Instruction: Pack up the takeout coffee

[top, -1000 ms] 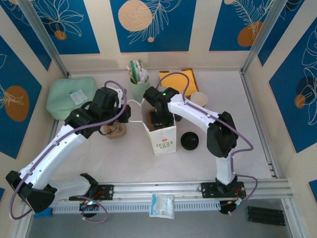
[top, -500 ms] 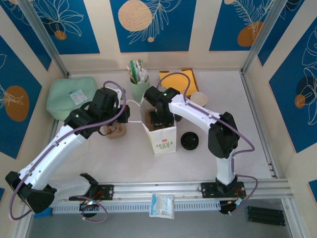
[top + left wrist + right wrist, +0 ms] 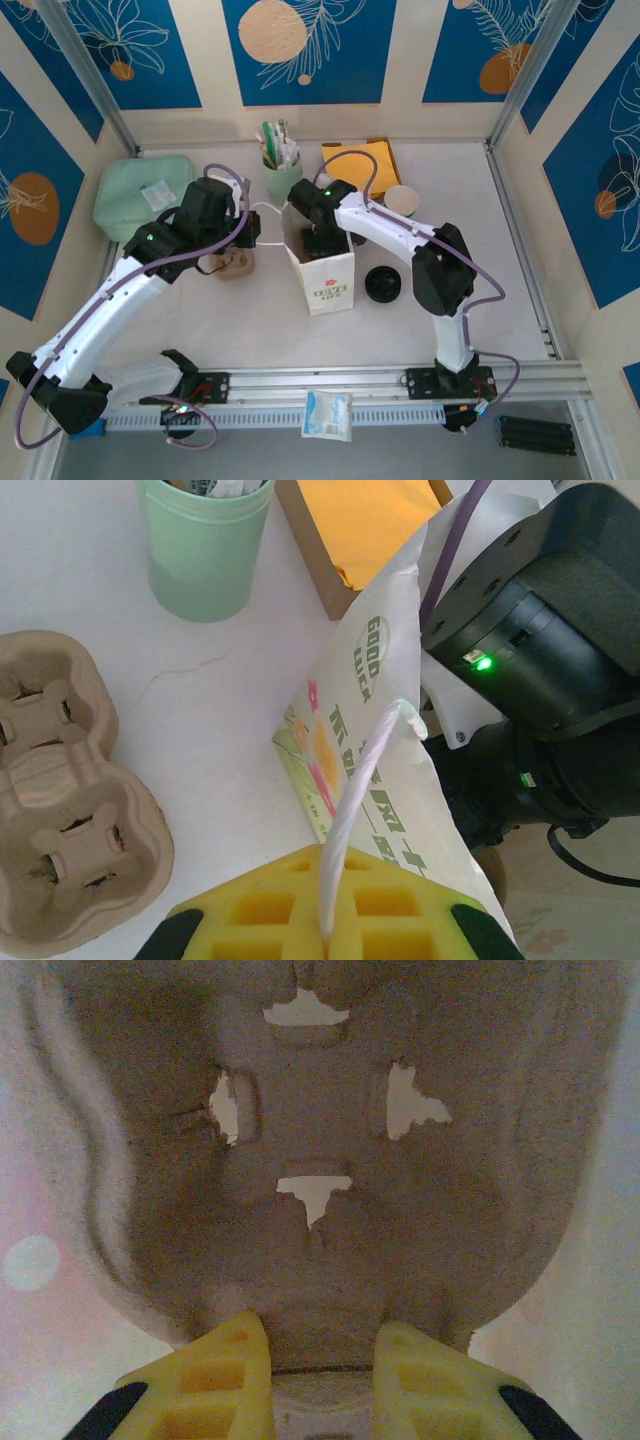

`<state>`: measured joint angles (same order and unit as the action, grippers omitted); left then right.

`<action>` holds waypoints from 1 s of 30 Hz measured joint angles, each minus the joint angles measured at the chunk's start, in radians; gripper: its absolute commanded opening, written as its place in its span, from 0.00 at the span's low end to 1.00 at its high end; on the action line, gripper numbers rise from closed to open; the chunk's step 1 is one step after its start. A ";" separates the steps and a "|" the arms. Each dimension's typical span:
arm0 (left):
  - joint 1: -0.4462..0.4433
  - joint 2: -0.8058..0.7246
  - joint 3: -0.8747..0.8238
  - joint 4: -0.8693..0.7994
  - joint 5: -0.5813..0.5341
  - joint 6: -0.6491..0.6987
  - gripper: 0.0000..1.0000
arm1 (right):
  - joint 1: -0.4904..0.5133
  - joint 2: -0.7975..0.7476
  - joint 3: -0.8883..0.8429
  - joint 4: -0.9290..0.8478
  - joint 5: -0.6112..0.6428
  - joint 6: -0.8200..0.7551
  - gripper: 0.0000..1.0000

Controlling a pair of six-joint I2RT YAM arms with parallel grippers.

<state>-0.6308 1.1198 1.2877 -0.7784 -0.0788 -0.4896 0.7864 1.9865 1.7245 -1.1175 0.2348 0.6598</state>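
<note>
Here, left claw [image 3: 326,928]: closed tight, its yellow fingers pinching the white handle [image 3: 352,800] of the paper bag [image 3: 395,780] and holding that side of the bag up.
Right claw [image 3: 318,1360]: reaching down into the bag's open top. Its jaws are only narrowly apart and clamped on the edge of a pulp carrier [image 3: 320,1140], one yellow finger on each side.
Takeout coffee [image 3: 402,198]: upright on the desk [image 3: 470,230], right of the bag, just beside the right forearm and near the orange packet [image 3: 372,158], apart from both claws.
Second pulp carrier [image 3: 60,800]: flat on the desk, left of the bag, partly under the left arm in the overhead view.
Black lids [image 3: 383,284]: on the desk, just right of the bag's front.
Green cup [image 3: 205,545]: upright beyond the bag, holding sachets.
</note>
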 measured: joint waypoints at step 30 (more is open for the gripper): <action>-0.001 -0.024 -0.044 0.080 0.078 0.000 0.00 | 0.013 0.008 0.045 -0.028 -0.004 0.003 0.49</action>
<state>-0.6319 1.0954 1.2434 -0.6983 -0.0006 -0.4892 0.7994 1.9949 1.7695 -1.1454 0.2306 0.6624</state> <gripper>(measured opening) 0.064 0.475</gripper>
